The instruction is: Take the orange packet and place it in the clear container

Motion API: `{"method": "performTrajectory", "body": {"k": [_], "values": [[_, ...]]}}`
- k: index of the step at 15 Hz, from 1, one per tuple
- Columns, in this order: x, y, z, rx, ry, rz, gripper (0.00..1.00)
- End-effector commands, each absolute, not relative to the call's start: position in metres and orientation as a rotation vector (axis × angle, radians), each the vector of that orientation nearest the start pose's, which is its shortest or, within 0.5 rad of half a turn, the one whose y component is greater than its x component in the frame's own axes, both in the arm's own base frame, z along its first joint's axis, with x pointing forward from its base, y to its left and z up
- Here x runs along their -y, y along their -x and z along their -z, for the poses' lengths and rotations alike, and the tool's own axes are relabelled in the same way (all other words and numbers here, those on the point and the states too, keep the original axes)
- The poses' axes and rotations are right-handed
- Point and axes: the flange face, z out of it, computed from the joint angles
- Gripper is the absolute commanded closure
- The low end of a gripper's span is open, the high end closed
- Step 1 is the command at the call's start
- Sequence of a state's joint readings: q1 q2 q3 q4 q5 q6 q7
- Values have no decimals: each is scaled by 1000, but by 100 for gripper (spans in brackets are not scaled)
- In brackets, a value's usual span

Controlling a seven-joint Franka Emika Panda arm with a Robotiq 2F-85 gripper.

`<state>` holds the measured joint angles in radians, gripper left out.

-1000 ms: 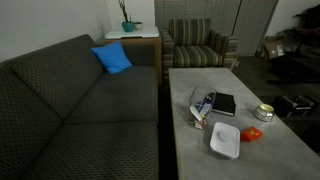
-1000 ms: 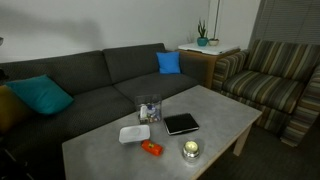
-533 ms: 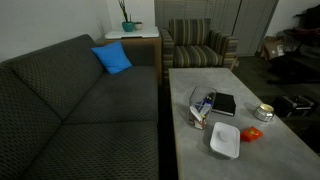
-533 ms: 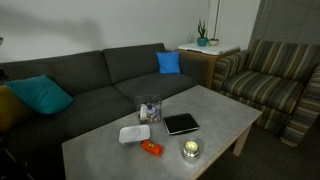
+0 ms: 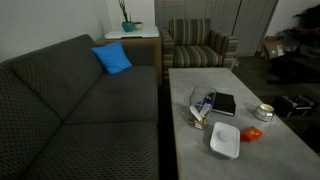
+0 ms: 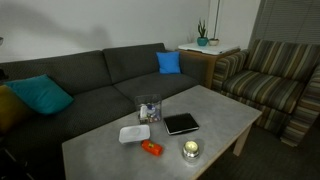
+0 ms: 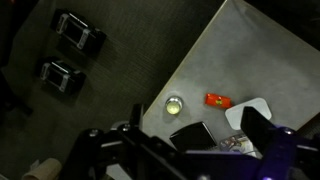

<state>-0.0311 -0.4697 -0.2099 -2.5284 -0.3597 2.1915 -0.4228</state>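
Observation:
The orange packet (image 5: 251, 133) lies on the grey coffee table (image 5: 255, 160), between the white dish (image 5: 225, 140) and the round tin (image 5: 264, 112). It also shows in the other exterior view (image 6: 151, 148) and in the wrist view (image 7: 218, 100). The clear container (image 5: 203, 104) stands beside the black book (image 5: 223, 104), with small items inside; it shows in an exterior view (image 6: 149, 108) and partly in the wrist view (image 7: 236, 144). My gripper (image 7: 195, 135) shows only in the wrist view. It is high above the table, open and empty.
A dark grey sofa (image 6: 90, 85) with blue cushions (image 5: 112, 58) runs along the table. A striped armchair (image 6: 275, 75) stands at the table's end. Two black devices (image 7: 70, 50) lie on the dark floor beside the table. The tin (image 6: 190, 150) sits near the table edge.

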Motion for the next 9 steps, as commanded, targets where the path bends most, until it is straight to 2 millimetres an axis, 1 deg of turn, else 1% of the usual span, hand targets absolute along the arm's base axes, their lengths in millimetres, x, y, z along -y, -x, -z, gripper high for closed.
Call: {"method": "performTrajectory", "body": {"k": [1,2,3,4,7,9], "values": [[86,-439,-394,922,3196,78,0],[93,-419,-418,809,3256,102,0],[87,-425,-406,829,3242,76,0],[86,-427,-403,826,3244,65,0],[90,-424,-415,807,3254,105,0],[90,-423,-419,805,3256,119,0]]}}
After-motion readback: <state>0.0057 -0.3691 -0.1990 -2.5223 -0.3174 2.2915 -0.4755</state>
